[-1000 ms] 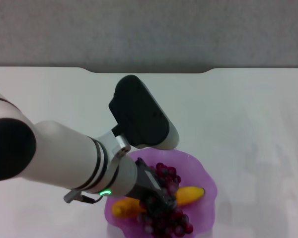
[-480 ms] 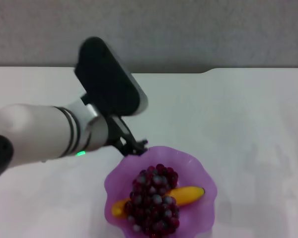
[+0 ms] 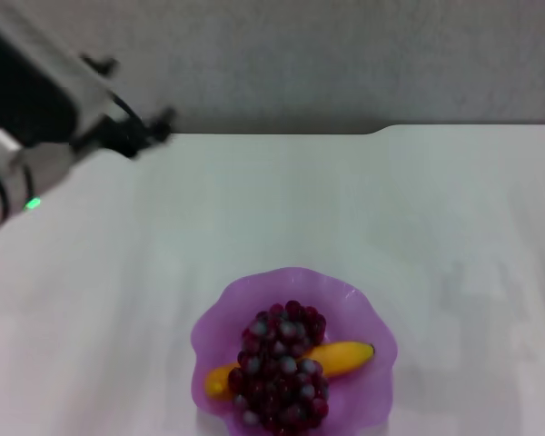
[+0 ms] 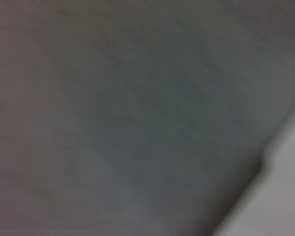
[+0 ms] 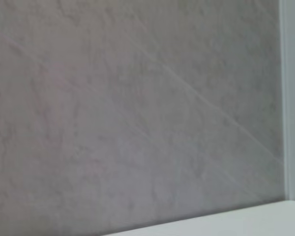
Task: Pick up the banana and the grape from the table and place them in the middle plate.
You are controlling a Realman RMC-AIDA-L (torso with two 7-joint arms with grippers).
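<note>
White table [image 3: 454,209] now: left gripper [image 3: 136,132] has pulled away to the upper left, jaws too blurry to tell. Grape [image 3: 280,368] and banana [image 3: 341,356] both sit in the middle plate [image 3: 368,318], so looks done.

The left gripper [image 3: 136,132] was smeared by motion blur, so the spacing of its fingers could not be told, and its arm was cut off by the picture's edge. Well away from it, the middle of the banana [image 3: 345,355] was covered by the grape [image 3: 280,368], and the plate [image 3: 372,363] was cropped at its near rim.
</note>
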